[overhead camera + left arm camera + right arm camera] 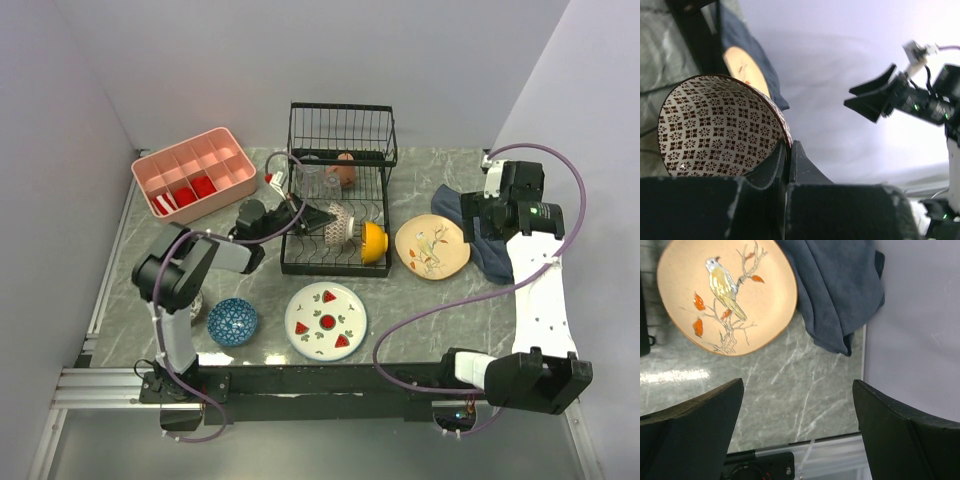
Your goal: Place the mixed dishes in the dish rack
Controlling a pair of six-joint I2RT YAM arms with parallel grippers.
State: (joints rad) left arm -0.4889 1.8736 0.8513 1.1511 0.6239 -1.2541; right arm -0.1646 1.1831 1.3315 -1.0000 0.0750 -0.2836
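brown-and-white patterned small bowl [715,125] pinched at its rim, one finger inside and one outside, by the left gripper [788,157] clamped tight on the thin wall. hangs tipped on its side over the middle of the dish rack [320,270], mouth toward the left, not yet seated in the slots as far as can be told from above. edge grip only, so could pivot or slide out under its own weight on any quick wrist turn. hangs just beside the orange bowl [373,242] standing on edge at the rack's right end; could clink against it or tip it if carried further right. if let go too high, might bounce off the wires and roll out toward the white watermelon-slice plate [325,320] on the near side. could also snag a finger on the wires when pulling back. in the far basket section, terracotta cup [345,168], well apart from the bowl. outside the rack: blue patterned bowl [232,322] near left, cream bird-motif plate [725,290] to the right, touching a dark blue cloth [840,290]. right gripper [797,432] spread wide and empty above the table [805,385] beside that plate; no clash likely with the left arm from there.
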